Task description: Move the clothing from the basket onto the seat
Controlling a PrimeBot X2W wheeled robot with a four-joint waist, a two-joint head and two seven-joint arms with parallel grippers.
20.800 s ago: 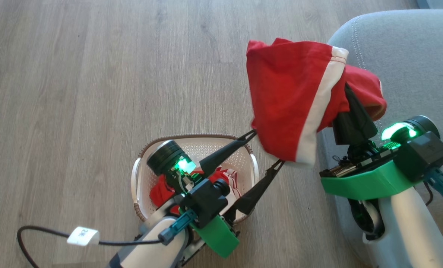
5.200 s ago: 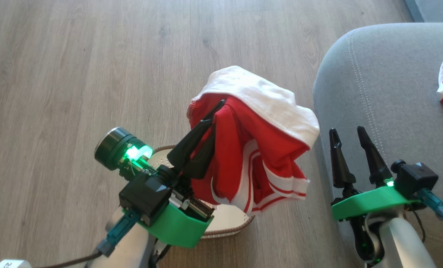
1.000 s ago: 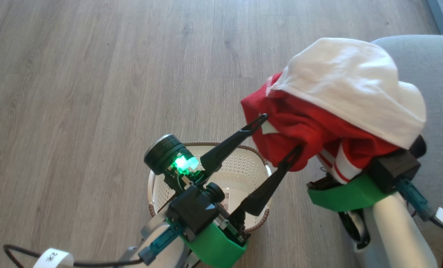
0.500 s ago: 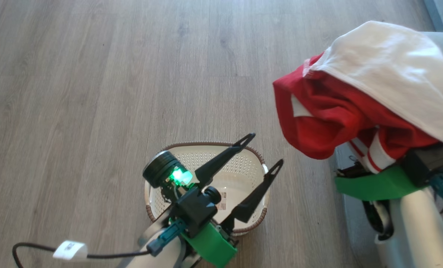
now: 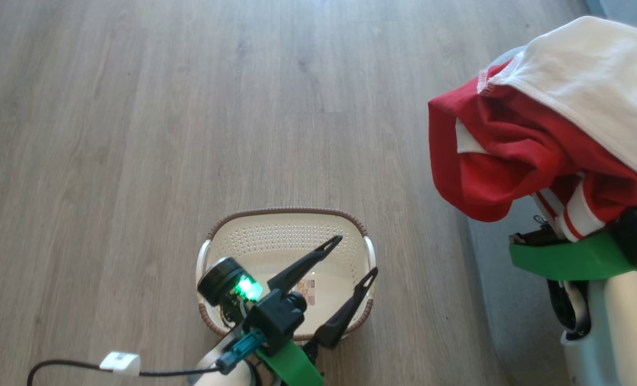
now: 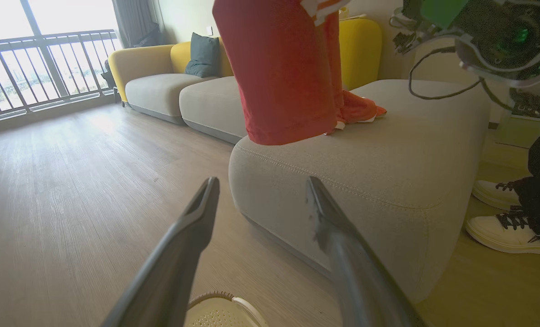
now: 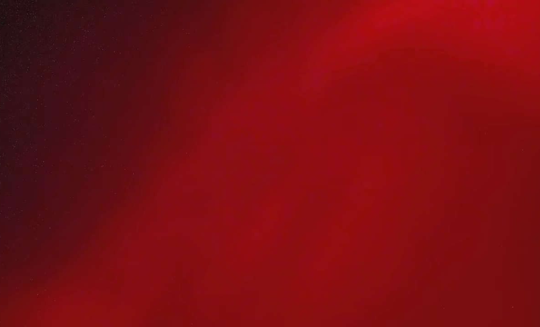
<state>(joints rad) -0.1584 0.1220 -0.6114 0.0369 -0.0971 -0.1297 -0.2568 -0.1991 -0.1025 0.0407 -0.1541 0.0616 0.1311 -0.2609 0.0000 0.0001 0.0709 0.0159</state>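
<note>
— Left gripper (image 5: 351,259): fingers spread wide, nothing btwn them, high over the basket (image 5: 286,210). A sec ago its tips were at the edge of the red garment (image 5: 500,161). Now they're well clear of it.
— So the hand-off's done?
— Looks it. Garment hangs off the right arm (image 5: 607,321), draped right over the right gripper, so I can't see those fingers. Pinched closed on the cloth, I'd say, as nothing else holds it up. From the left wrist cam its lower edge hangs just above the seat (image 6: 365,181) near the corner, not touching afaict.
— Basket?
— Empty bar the paper label (image 5: 307,292). Some 20 s back a red piece lay in it, prob. the one now held.
— Anything on the seat yet?
— Yes, a 2nd red piece (image 6: 358,109) lies further in. Remaining, imo: carry this one over the cushion, let go.
</note>
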